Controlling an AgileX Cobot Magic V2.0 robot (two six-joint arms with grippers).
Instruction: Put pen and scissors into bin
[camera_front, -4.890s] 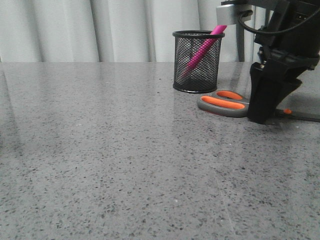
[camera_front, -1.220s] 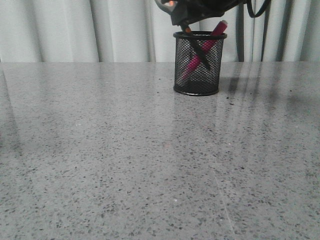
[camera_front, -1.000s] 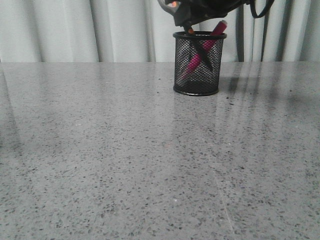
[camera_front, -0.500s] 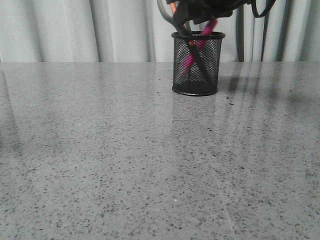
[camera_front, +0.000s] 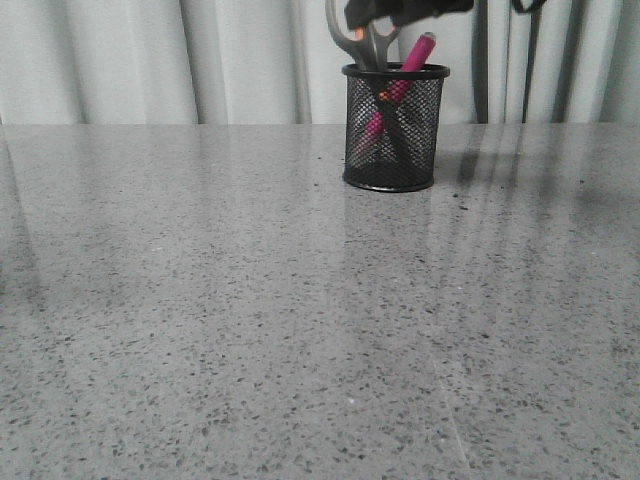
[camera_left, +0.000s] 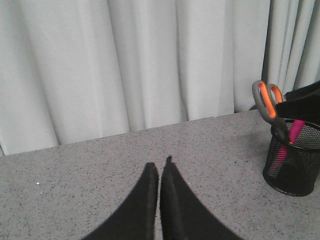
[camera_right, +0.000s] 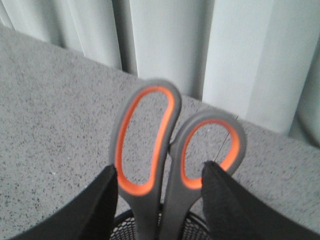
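Grey-handled, orange-lined scissors stand blades-down in black wire-mesh bin beside magenta pen; right gripper fingers spread, clear of handles; left gripper closed, empty.

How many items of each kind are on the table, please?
Pen: 1
Scissors: 1
Bin: 1
Total: 3

The counter was grey speckled stone with a glossy sheen; only the bin stood directly on it, upright near the far edge and right of centre; its dim reflection showed on the surface.
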